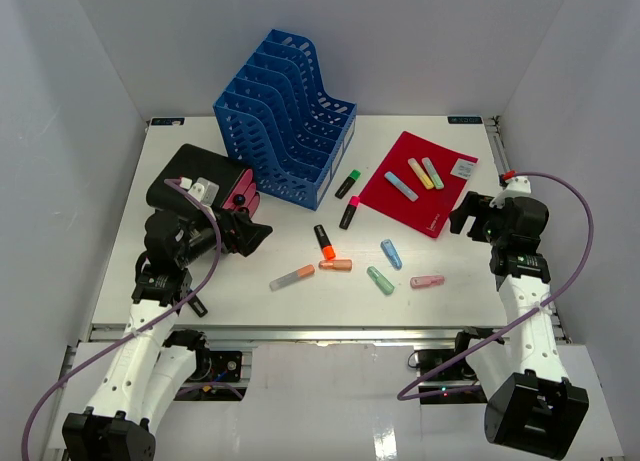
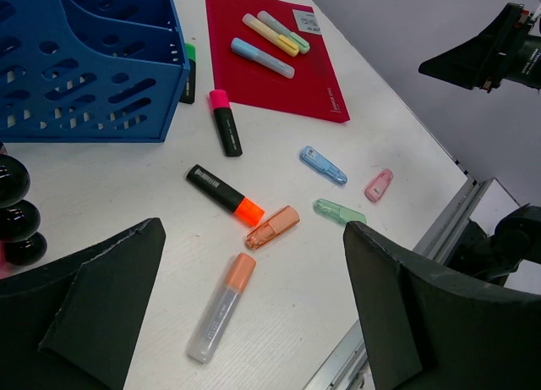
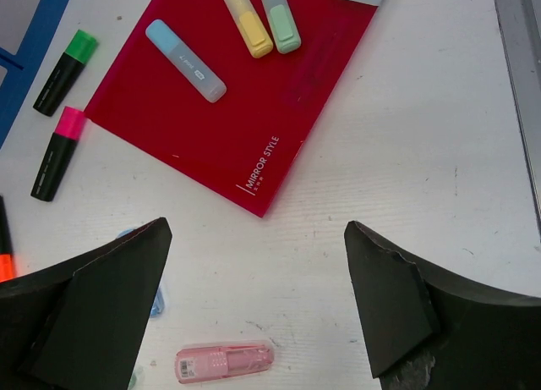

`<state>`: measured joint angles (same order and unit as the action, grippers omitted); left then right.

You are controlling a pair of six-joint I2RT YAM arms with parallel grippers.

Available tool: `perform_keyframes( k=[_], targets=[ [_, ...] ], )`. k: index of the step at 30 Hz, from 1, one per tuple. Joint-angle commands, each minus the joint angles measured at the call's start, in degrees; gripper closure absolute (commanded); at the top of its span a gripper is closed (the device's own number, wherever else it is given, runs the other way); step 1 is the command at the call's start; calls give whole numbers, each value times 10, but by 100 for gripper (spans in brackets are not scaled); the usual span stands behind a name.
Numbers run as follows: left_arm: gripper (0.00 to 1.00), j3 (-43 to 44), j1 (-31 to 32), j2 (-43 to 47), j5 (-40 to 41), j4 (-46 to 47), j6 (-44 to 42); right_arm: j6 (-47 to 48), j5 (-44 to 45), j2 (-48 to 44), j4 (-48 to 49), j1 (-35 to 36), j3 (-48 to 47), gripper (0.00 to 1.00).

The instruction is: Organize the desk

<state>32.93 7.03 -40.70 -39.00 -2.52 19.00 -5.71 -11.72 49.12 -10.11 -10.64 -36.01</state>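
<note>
The white desk [image 1: 160, 271] holds scattered pens. My left gripper [image 1: 250, 236] is open and empty, above the desk's left part; below it lie a clear marker with an orange cap [image 2: 221, 308], an orange correction tape and a black orange-tipped highlighter [image 2: 223, 192]. My right gripper [image 1: 465, 217] is open and empty, hovering near the front corner of a red clip file [image 3: 228, 102]. A pink correction tape [image 3: 224, 362] lies on the desk below it. Blue [image 3: 185, 60], yellow [image 3: 245, 19] and green [image 3: 279, 16] highlighters lie on the file.
A blue slotted file rack [image 1: 285, 116] stands at the back left. A black case [image 1: 190, 176] with a pink item lies left of it. Green-capped [image 1: 347, 184] and pink-capped [image 1: 349, 212] black highlighters, a blue tape [image 1: 391, 253] and a green tape [image 1: 380, 280] lie mid-desk. A metal rail [image 1: 320, 331] runs along the front.
</note>
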Motion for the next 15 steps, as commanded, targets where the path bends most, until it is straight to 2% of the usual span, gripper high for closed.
perform_keyframes(
  k=[1, 3, 9, 12, 15],
  targets=[
    [2, -3, 1, 9, -5, 6, 0, 36, -10, -2, 18, -5, -22, 10],
    [2, -3, 1, 8, -7, 7, 0, 81, -24, -5, 20, -5, -11, 10],
    [2, -1, 2, 6, -12, 6, 1, 283, -190, 0, -70, -4, -51, 10],
    [2, -1, 3, 9, -12, 7, 2, 329, -173, 10, -106, -4, -79, 10],
    [2, -2, 3, 17, -10, 6, 2, 329, -154, 29, -105, -4, -85, 10]
  ],
)
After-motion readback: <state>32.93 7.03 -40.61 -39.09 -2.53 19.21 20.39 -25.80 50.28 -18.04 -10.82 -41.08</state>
